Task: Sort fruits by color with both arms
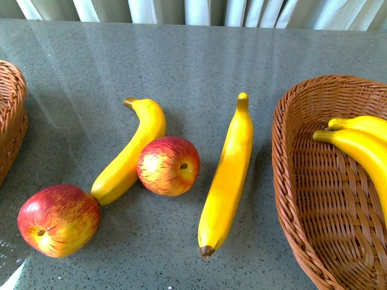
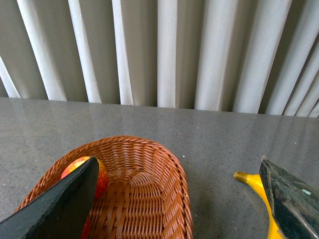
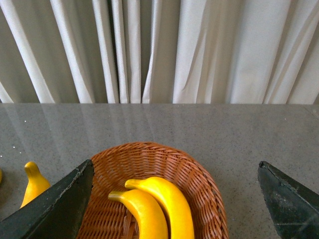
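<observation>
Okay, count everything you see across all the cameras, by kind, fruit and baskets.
Apples: 4 (near apple, middle apple, two basket apples)
Bananas: 4 (curved banana, straight banana, two basket bananas)
Baskets: 2 (left basket, right basket)
Total: 10

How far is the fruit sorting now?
Done: two bananas lie in the right basket, and two apples, partly hidden, in the left basket. In hand: nothing; left pincer and right pincer are open. Left: two apples and two more bananas on the table.

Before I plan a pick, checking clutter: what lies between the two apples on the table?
Front view: the lower end of the curved banana lies between the near apple and the far apple.
</observation>
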### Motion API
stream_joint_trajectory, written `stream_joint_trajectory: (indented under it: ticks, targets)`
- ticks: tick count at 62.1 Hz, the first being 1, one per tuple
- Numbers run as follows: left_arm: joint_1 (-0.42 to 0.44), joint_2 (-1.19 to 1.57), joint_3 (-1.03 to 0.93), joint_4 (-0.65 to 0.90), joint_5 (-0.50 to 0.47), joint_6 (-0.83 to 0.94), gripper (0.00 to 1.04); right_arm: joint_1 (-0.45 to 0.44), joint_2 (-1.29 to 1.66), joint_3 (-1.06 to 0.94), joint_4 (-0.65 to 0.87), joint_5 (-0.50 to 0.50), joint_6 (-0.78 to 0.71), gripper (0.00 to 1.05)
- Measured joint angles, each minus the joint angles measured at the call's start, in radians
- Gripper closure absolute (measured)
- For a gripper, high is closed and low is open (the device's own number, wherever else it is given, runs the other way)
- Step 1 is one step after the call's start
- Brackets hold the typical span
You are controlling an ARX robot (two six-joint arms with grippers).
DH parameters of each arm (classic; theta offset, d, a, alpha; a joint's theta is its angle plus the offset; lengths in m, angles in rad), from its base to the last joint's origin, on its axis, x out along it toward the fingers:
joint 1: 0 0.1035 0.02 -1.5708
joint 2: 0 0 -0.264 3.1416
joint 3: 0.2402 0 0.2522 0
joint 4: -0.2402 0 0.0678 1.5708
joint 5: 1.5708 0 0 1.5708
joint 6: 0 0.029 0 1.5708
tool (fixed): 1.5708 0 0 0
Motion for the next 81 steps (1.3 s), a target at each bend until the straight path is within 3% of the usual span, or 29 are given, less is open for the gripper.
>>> stream_joint_trajectory:
  ticks: [46,55,65,73,81]
  targets:
    - [0.000,0.000,0.000,0.000,0.000,0.000,0.09,0.000,0.000,0.000,0.000,0.000,0.000,0.09]
    - [-0.111,0.331,0.217,-0.417,-0.282,-0.255,0.09,0.000,0.000,0.000,0.000,0.000,0.000,0.09]
    - [-0.226,0.562,0.332,-0.421,-0.457,-0.422,0.09,0.000,0.000,0.000,0.000,0.000,0.000,0.09]
    - [-0.380,0.727,0.348,-0.408,-0.581,-0.578,0.09,0.000,0.000,0.000,0.000,0.000,0.000,0.09]
    - [-0.491,0.906,0.369,-0.378,-0.633,-0.707,0.09,0.000,0.000,0.000,0.000,0.000,0.000,0.09]
